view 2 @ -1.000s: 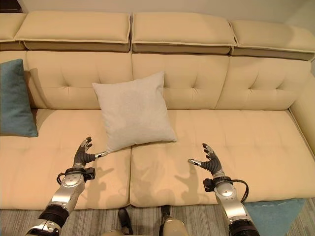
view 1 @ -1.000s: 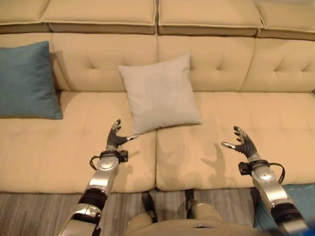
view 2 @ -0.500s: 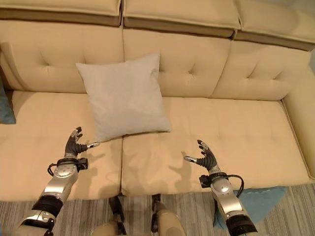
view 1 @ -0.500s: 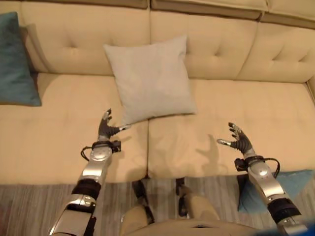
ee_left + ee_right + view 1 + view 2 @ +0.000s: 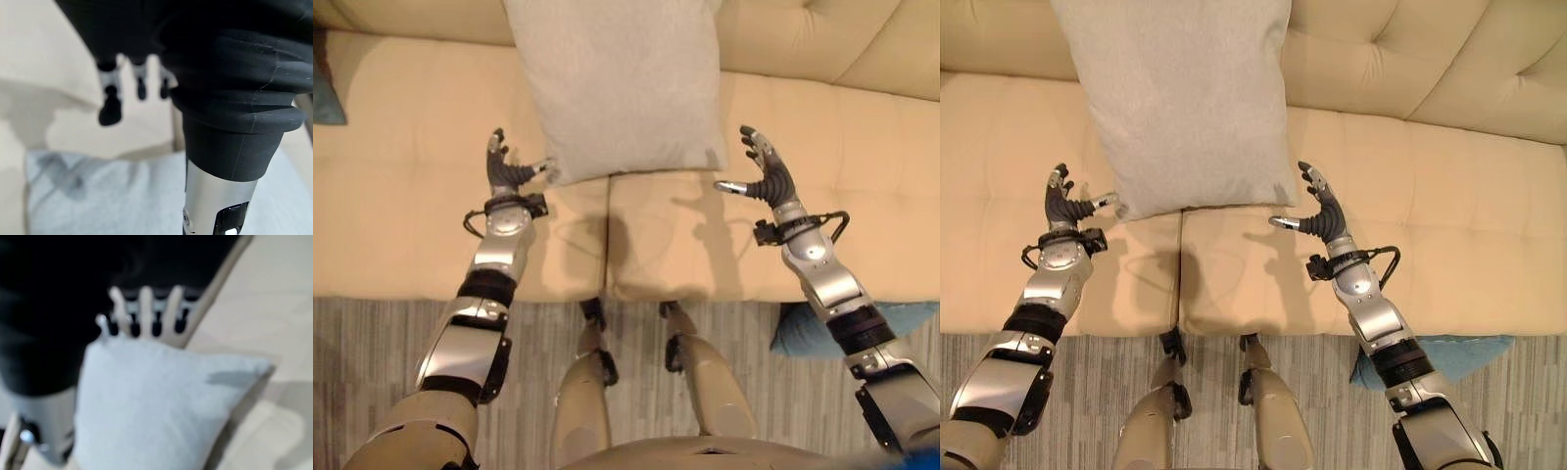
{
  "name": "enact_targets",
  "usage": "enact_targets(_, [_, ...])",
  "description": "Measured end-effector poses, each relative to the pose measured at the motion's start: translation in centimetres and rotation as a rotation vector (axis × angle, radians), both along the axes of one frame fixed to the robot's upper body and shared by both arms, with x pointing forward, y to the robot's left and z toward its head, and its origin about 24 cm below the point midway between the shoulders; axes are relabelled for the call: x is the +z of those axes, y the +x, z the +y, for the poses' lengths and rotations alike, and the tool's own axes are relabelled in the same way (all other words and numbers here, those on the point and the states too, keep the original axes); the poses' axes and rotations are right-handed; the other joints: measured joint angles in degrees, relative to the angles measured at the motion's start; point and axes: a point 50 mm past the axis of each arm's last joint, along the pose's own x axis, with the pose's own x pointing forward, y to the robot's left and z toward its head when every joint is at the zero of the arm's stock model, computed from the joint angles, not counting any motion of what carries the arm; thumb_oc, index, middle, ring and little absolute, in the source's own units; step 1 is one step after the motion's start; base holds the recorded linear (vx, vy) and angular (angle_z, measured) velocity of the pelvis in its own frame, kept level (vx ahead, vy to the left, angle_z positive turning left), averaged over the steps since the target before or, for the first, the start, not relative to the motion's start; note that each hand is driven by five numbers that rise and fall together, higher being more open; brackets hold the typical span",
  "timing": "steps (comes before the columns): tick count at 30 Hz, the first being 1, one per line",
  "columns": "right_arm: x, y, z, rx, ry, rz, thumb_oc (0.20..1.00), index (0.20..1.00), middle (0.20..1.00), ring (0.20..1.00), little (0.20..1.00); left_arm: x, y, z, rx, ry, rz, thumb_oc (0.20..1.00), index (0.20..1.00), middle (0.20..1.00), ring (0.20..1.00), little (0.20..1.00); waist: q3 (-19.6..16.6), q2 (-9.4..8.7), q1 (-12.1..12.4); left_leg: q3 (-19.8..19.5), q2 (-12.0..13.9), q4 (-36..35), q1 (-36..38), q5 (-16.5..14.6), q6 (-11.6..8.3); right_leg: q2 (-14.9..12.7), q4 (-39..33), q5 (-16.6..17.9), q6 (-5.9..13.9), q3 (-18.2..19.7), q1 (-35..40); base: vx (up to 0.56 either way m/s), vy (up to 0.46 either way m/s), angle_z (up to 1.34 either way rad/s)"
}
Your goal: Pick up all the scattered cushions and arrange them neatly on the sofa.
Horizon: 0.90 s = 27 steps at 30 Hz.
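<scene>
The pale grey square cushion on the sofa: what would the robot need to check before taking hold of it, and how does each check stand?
1. Pale grey square fabric cushion leans on the cream tufted sofa: ok.
2. Left hand open beside its lower corner: ok.
3. Right hand open beside the other lower corner: ok.
4. Either hand gripping the cushion: not ok.
5. Teal cushion lies on the striped floor, not yet on the sofa: not ok.
</scene>
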Motion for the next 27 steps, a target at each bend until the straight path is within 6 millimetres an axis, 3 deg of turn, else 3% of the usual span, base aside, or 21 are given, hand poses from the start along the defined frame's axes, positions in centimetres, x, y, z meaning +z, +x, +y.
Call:
enact_targets(3, [1.9,0.2,1.4,0.051,-0.006,-0.070,1.000,1.000,1.000,1.000,1.000,3.0,1.4,-0.5,0.029,0.019,-0.055,1.000,1.000,1.000,1.000,1.000,0.0,-0.13,-0.3,-1.4,0.4,0.0,-3.9,1.0,-0.58,0.5,0.0,0.2,-0.27,-1.0,-3.1,-0.04,-0.043,0.19])
enact_targets(4, [3.5,0.1,2.3,0.086,-0.004,-0.127,1.000,1.000,1.000,1.000,1.000,4.7,1.7,-0.6,0.033,0.040,-0.090,1.000,1.000,1.000,1.000,1.000,0.3,-0.46,-0.3,-1.7,0.9,0.0,-5.5,1.3,-0.52,0.6,0.0,0.3,-0.39,-1.0,-4.6,0.11,-0.028,0.10])
enact_targets(6, [4.8,-0.2,3.7,0.142,-0.017,-0.182,1.000,1.000,1.000,1.000,1.000,5.9,2.1,0.0,0.074,0.049,-0.092,1.000,1.000,1.000,1.000,1.000,0.3,-0.51,-0.6,-2.4,1.1,0.0,-7.1,1.6,-0.80,0.9,0.0,0.5,-0.63,-1.0,-6.0,0.05,-0.035,0.05])
enact_targets(10, [6.7,-0.5,4.3,0.173,-0.022,-0.255,1.000,1.000,1.000,1.000,1.000,7.6,2.6,-0.5,0.074,0.136,-0.092,1.000,1.000,1.000,1.000,1.000,0.4,-0.57,-1.6,-2.8,1.9,0.1,-9.1,1.6,-0.90,1.4,0.0,1.1,-1.38,-0.8,-7.7,0.01,-0.017,0.02])
enact_targets(14, [6.2,-0.6,3.7,0.164,-0.040,-0.245,1.000,1.000,1.000,1.000,1.000,9.1,3.0,-1.3,0.055,0.169,-0.116,1.000,1.000,1.000,1.000,1.000,0.4,-0.57,-1.9,-2.6,1.7,0.0,-11.4,1.6,-0.90,1.3,0.0,1.1,-1.38,-0.7,-10.3,0.00,-0.001,-0.02])
enact_targets(21, [5.0,-0.6,3.0,0.128,-0.050,-0.214,1.000,1.000,1.000,1.000,1.000,8.9,3.4,-4.2,-0.061,0.023,-0.169,1.000,1.000,1.000,1.000,1.000,0.5,-0.52,-1.7,-2.5,1.2,0.1,-13.2,1.7,-0.79,0.8,0.2,1.1,-1.38,-0.6,-12.4,0.00,-0.001,0.00])
enact_targets(22, [5.0,-0.6,3.0,0.127,-0.049,-0.213,1.000,1.000,1.000,1.000,1.000,8.8,3.5,-4.3,-0.065,0.002,-0.172,0.909,0.909,0.909,0.909,0.909,0.5,-0.52,-1.7,-2.5,1.1,0.1,-13.2,1.7,-0.78,0.7,0.2,1.1,-1.38,-0.6,-12.4,0.00,0.000,0.00])
enact_targets(23, [4.9,-0.6,2.9,0.118,-0.044,-0.211,1.000,1.000,1.000,1.000,1.000,8.7,3.5,-4.8,-0.088,-0.046,-0.185,0.200,0.200,0.200,0.200,0.200,0.4,-0.52,-1.7,-2.5,1.0,0.1,-13.2,1.8,-0.74,0.5,0.2,1.1,-1.38,-0.6,-12.4,0.00,0.000,0.00])
enact_targets(27, [4.6,-0.6,2.3,0.092,-0.029,-0.207,1.000,1.000,1.000,1.000,1.000,8.2,3.4,-5.6,-0.124,-0.097,-0.205,0.200,0.200,0.200,0.200,0.200,0.4,-0.53,-1.7,-2.4,0.6,0.1,-13.2,1.8,-0.71,0.2,0.4,1.1,-1.38,-0.1,-12.6,0.00,0.000,0.00])
